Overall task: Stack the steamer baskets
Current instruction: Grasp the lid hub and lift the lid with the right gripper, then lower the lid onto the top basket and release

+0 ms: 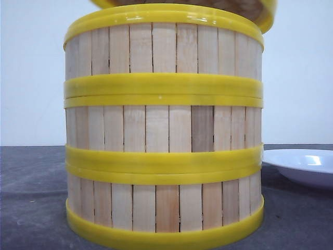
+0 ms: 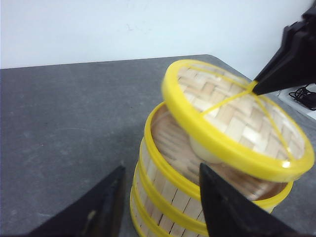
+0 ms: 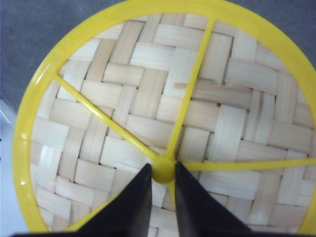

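Looking at the front view, I see the three baskets [image 1: 163,130] already stacked on the table [image 1: 31,198], left of the plate [image 1: 304,165]. I judge only the lid [image 2: 232,118] is left: my right gripper [image 3: 162,173] pinches its hub, holding it tilted above the stack. My left gripper [image 2: 160,197] stands open nearby.

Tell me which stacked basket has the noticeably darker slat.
The middle steamer basket: one brown slat right of centre; the top basket is evenly pale and the bottom basket has some lighter reddish-brown slats.
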You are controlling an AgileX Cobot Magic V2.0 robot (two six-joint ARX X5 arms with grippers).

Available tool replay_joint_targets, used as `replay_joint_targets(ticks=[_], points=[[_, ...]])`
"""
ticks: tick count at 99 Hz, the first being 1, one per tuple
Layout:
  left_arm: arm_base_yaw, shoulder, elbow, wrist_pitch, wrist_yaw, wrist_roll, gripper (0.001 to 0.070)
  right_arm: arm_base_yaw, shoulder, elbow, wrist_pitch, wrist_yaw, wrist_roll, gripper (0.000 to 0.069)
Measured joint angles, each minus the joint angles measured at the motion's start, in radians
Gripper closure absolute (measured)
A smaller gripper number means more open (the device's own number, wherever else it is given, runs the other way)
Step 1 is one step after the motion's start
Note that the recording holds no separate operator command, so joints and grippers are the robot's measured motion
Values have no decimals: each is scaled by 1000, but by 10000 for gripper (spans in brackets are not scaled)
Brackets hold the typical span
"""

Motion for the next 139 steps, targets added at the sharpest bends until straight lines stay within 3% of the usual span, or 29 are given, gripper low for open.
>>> replay_joint_targets(ticks=[122, 129, 139], points=[[0, 0, 0, -2, 0, 0, 435, 45, 111, 6, -1, 63, -5, 638], [0, 0, 0, -3, 0, 0, 435, 45, 112, 6, 6, 63, -5, 580], [0, 0, 0, -4, 0, 0, 435, 45, 115, 6, 33, 69, -5, 395]])
